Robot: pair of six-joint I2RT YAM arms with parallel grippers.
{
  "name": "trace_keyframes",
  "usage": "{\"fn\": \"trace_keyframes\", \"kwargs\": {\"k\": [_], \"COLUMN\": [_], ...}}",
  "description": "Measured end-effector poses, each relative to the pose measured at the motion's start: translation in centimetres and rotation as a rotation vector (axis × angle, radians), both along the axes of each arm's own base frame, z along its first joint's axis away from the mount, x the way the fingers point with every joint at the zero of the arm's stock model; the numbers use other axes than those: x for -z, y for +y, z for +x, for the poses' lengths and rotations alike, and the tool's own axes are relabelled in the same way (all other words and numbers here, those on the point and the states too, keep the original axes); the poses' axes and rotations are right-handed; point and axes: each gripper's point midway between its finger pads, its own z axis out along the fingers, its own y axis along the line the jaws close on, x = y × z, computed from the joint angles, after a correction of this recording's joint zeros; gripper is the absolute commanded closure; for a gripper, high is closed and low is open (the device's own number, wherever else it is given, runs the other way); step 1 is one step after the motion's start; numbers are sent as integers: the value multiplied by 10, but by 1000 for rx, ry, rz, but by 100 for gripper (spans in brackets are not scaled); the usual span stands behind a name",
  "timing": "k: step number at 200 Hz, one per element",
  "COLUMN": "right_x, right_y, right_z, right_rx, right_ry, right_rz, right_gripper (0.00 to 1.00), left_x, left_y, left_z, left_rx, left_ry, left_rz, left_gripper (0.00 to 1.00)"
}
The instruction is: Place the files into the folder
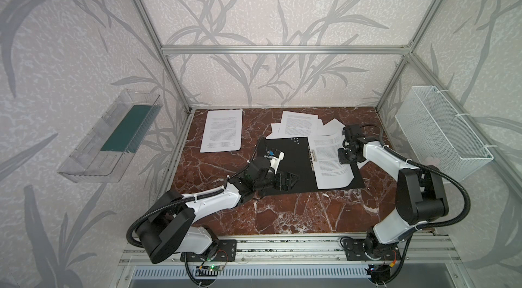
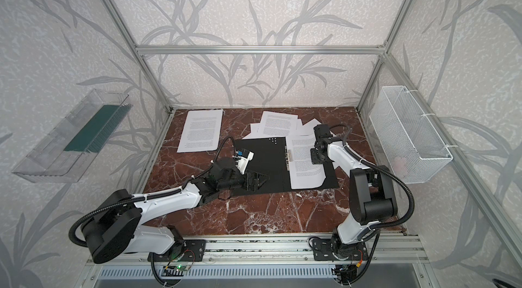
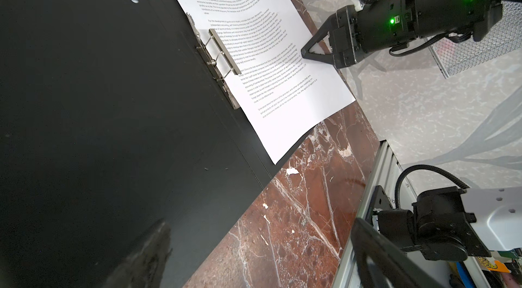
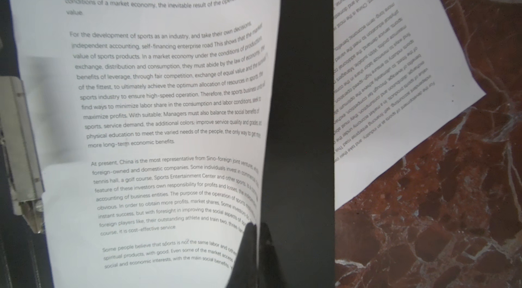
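The folder (image 1: 288,159) (image 2: 268,159) lies open on the marble table, black inside up, with its metal spine clip (image 1: 312,156) (image 3: 217,55) raised. One of the files, a printed sheet (image 1: 327,159) (image 3: 268,60) (image 4: 155,103), lies on the folder's right half. My right gripper (image 1: 343,161) (image 3: 303,53) (image 4: 255,227) is shut on this sheet's outer edge, which curls up off the black cover (image 4: 305,75). My left gripper (image 1: 285,180) (image 2: 255,180) (image 3: 260,255) hangs open, holding nothing, over the folder's near left part. More files lie at the back: a single sheet (image 1: 223,131) and a loose pile (image 1: 299,124).
Another sheet (image 4: 395,75) sticks out from under the folder's right side. A white mesh basket (image 1: 443,131) hangs on the right wall and a clear plastic tray (image 1: 113,137) on the left wall. An aluminium rail (image 1: 282,247) runs along the table's front.
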Motion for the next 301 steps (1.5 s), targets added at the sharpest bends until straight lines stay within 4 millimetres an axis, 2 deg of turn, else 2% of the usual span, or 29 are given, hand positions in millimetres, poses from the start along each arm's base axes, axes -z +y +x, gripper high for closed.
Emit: {"fn": "trace_keyframes", "kwargs": {"k": [138, 301], "right_x": [5, 9], "right_y": [-2, -16], "right_z": [0, -4], "right_rx": [-1, 17], "right_ry": [4, 14], "right_rz": [-14, -90], "right_gripper": [100, 100], "left_x": [0, 2], "left_y": [-1, -1], "left_z": [1, 2], "left_rx": [1, 1], "left_ry": [-3, -4], "left_rz": [2, 10], "left_gripper": [1, 1]}}
